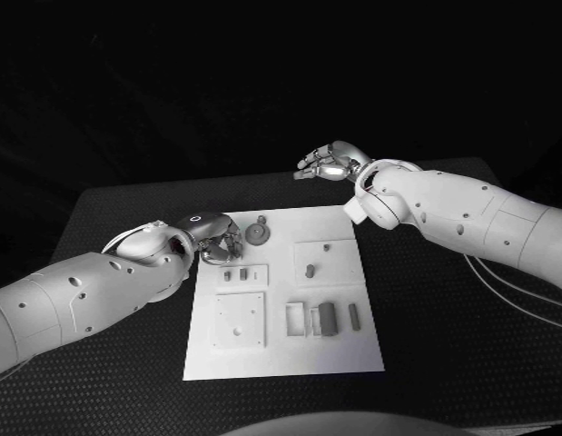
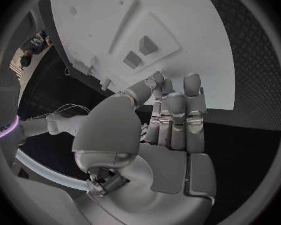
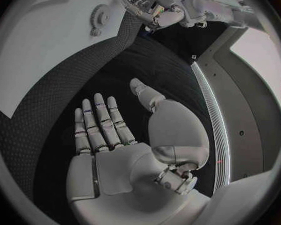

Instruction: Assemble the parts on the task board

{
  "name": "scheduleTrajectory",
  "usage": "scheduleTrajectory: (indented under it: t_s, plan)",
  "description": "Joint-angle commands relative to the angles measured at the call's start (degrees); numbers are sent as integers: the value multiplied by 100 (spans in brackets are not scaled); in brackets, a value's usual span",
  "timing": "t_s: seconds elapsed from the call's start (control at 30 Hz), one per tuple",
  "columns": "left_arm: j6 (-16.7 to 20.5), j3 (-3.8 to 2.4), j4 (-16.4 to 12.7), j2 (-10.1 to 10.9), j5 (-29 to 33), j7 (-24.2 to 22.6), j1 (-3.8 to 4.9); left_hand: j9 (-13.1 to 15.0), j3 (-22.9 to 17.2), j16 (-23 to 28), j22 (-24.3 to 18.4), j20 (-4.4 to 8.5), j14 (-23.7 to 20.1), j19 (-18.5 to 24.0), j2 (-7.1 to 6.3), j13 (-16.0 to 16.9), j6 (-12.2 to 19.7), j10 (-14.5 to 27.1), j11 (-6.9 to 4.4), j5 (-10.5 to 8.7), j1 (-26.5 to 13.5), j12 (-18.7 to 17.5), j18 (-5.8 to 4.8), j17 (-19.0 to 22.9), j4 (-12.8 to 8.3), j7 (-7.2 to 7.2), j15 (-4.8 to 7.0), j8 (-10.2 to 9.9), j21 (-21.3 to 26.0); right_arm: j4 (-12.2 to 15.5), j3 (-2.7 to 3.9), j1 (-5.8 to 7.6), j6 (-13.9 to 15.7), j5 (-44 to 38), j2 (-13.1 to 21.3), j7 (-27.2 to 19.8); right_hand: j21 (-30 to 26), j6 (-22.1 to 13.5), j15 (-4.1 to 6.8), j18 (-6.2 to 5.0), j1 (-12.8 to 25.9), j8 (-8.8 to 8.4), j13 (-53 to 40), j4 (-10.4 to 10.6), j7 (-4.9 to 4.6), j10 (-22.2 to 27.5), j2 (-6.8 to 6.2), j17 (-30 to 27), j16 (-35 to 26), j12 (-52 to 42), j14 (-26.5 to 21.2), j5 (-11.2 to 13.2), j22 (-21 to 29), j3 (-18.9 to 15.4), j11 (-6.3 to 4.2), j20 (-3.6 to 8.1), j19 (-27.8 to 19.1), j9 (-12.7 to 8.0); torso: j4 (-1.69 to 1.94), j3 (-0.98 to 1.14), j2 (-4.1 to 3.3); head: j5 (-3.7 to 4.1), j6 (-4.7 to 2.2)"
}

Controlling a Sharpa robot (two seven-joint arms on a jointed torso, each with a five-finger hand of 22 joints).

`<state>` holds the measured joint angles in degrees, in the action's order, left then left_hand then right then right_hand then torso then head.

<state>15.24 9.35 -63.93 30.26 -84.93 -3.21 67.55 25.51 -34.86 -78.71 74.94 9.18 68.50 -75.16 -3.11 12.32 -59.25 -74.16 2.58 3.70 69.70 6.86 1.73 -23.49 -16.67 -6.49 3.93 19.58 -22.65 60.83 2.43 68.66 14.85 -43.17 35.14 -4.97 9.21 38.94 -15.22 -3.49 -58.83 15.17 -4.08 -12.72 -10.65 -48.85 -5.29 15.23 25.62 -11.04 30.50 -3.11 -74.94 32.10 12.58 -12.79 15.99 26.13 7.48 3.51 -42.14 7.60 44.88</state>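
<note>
1. Two white arms reach over the black textured table, and we see each one end in a silver many-fingered robot hand.
2. We find the left robot hand at the far-left corner of the flat white rectangular task board, with its fingers bent down toward the board's surface.
3. In the left wrist view that left robot hand has its fingers side by side and curved forward; we see nothing between them, but we read it as probably closed on something.
4. Just beyond its fingertips, on the board, lies a round grey toothed gear part; we cannot tell whether a fingertip touches it.
5. We see the right robot hand well apart from the left one, raised past the board's far edge, fingers loosely spread and holding nothing.
6. The right wrist view confirms it: the right robot hand lies flat and open, palm showing, above the table, with the gear and the board far ahead of its fingertips.
7. On the near side of the left robot hand, the board carries two small grey block parts in a shallow raised frame.
8. Nearer still sits a square raised white plate with small holes.
9. Toward the right robot hand's side of the board lie a small grey peg and a row of upright grey rectangular parts.
</note>
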Motion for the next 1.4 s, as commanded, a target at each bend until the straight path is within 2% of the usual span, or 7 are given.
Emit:
scheduleTrajectory:
  t_s: [0.03, 0.73, 1.0, 1.4]
  plan:
    - [-101, 0, 5, -16, -61, 27, 4, 6, -23, -13, 127, 16, 24, -14, 49, 9, -38, -39, -5, 8, 3, -1, 378, 5, -1, -3, 1, 17, -17, 3, 2, -1, -69, -9, -1, -67, -37, -52, -47, 68, 60, 36, 9, 26, -304, -31, 13, 7, -22, 32, 7, 30, -46, -15, 8, 5, 37, -6, 2, -1, 1, 9, 3]
    - [-139, 3, 29, -88, -69, 15, 2, 5, -20, -11, 128, 19, 21, -8, 54, 14, -40, -48, -7, -1, -5, -7, 374, 5, -2, -3, 3, 16, -18, 3, 2, -1, -71, -9, -5, -69, -47, -54, -47, 67, 61, 39, 9, 27, -304, -32, 13, 7, -23, 34, 7, 30, -52, -16, 9, 4, 40, -10, 2, -3, 0, 17, 1]
    - [-168, 26, 51, -108, -69, 45, 3, 5, -20, -10, 128, 20, 20, -6, 55, 16, -41, -52, -8, -2, -7, -10, 372, 5, -3, -2, 4, 16, -18, -5, 2, -1, -69, -9, 0, -67, -51, -54, -47, 67, 60, 40, 9, 26, -304, -32, 13, 8, -24, 34, 7, 30, -55, -16, 9, 4, 41, -11, 0, -1, -2, 40, 4]
    - [-415, 44, 67, -117, -178, 173, 4, 5, -19, -10, 128, 22, 18, -3, 59, 18, -42, -56, -9, -4, -10, -14, 370, 4, -3, -2, 5, 16, -19, 1, 2, -1, -72, -8, 7, -67, -56, -54, -47, 66, 61, 41, 9, 26, -305, -33, 12, 8, -24, 35, 7, 30, -58, -17, 9, 4, 43, -12, 6, -2, 2, 42, 10]
